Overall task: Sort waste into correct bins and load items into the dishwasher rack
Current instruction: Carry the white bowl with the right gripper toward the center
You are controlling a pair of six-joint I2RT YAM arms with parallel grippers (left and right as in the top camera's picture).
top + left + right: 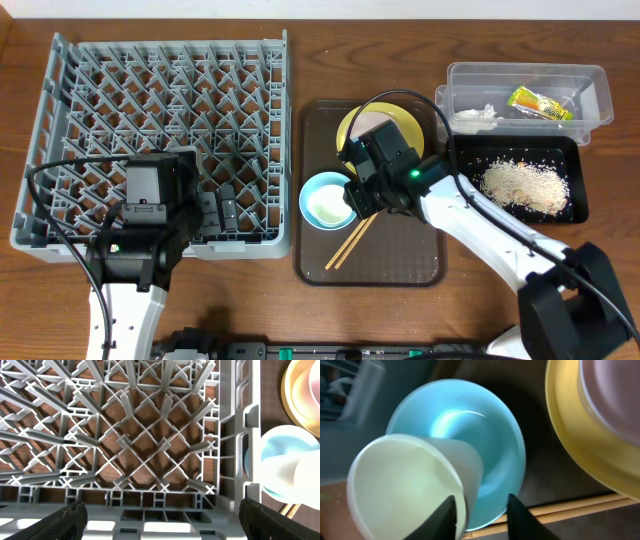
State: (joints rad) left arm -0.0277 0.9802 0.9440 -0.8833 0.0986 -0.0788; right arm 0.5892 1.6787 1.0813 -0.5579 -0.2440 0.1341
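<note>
The grey dishwasher rack (160, 110) fills the left. My left gripper (160, 515) is open and empty over the rack's front right edge (200, 510). The small white cup (405, 485) lies tilted in the light blue bowl (485, 440) on the brown tray. My right gripper (482, 512) straddles the cup's rim, with one finger inside and the other outside over the bowl's edge, a gap still showing. In the overhead view it (352, 195) is at the bowl (318, 190). The yellow plate (570, 435) carries the white bowl (615, 390). Two chopsticks (350, 243) lie beside the bowl.
The dark brown tray (400, 255) sits between the rack and the bins. The clear tub (590, 80) at the back right holds the white tissue (475, 115) and the yellow-green wrapper (540, 102). The black tray (470, 150) holds the rice scraps (525, 185).
</note>
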